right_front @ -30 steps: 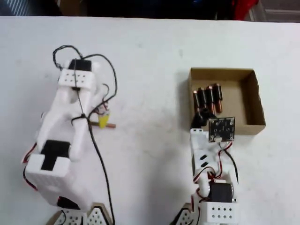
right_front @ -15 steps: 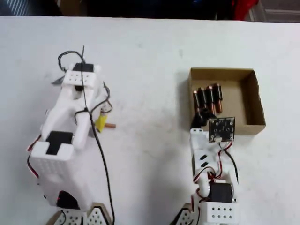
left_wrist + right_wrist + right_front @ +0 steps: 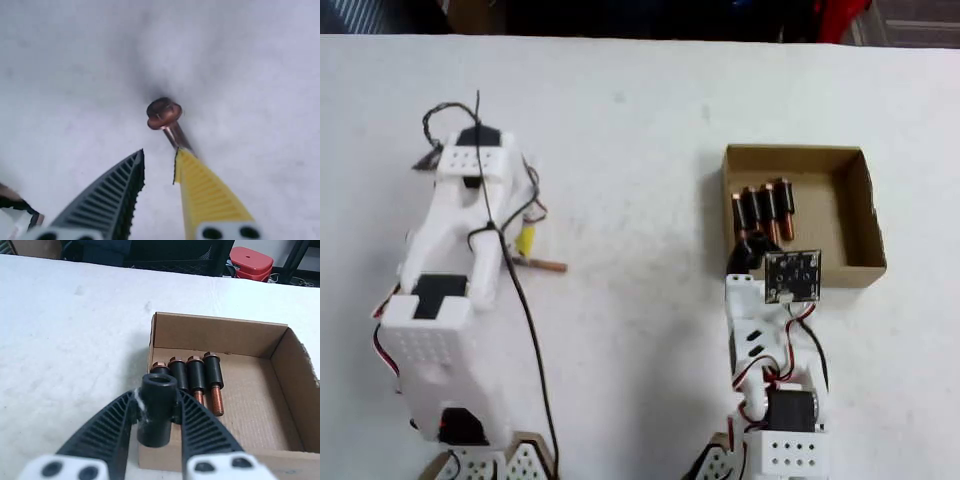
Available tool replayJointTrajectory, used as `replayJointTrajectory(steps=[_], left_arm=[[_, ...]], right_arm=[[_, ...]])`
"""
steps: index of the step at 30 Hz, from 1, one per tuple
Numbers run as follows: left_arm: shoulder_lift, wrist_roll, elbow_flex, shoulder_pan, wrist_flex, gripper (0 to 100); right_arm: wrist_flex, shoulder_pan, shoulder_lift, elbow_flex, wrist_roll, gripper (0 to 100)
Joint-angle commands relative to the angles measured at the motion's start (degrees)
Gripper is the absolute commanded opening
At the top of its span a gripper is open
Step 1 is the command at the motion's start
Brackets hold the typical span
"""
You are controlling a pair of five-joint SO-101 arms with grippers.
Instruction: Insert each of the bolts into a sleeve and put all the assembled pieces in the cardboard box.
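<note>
1. The left gripper (image 3: pixel 158 154) hangs low over the white table (image 3: pixel 640 100), on its left half. Its fingers are spread, with nothing between them.
2. One finger is yellow (image 3: pixel 205 195), the other black (image 3: pixel 112 197).
3. A copper bolt (image 3: pixel 163 113) lies flat on the table just beyond the fingertips. Its shaft runs behind the tip of the yellow finger, and whether the two touch cannot be told.
4. The right gripper (image 3: pixel 157 396) pinches a black sleeve (image 3: pixel 156 415) between its two black fingers. The sleeve stands upright, its open bore facing up.
5. The sleeve is held just at the near left corner of the box (image 3: pixel 220 335), which sits on the right half of the table.
6. Four pieces (image 3: pixel 196 372), each a copper bolt in a black sleeve, lie side by side in the box against its left wall.
</note>
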Motion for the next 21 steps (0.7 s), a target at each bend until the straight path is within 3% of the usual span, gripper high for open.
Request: replayJointTrajectory(steps=[1, 8, 15, 21], left_arm=[[0.0, 0.4, -5.4, -0.2, 4.0, 13], [0.1, 0.3, -5.1, -0.2, 3.3, 13], [0.1, 0.4, 1.5, -0.2, -5.9, 13], [0.1, 0.5, 2.5, -0.3, -7.6, 13]], right_arm=[[-0.2, 0.5, -0.7, 0.5, -0.1, 1.7], [-0.2, 0.6, -0.7, 0.5, -0.1, 1.7], [-0.2, 0.6, -0.7, 0.5, -0.1, 1.7], [-0.1, 0.6, -0.7, 0.5, -0.1, 1.7]])
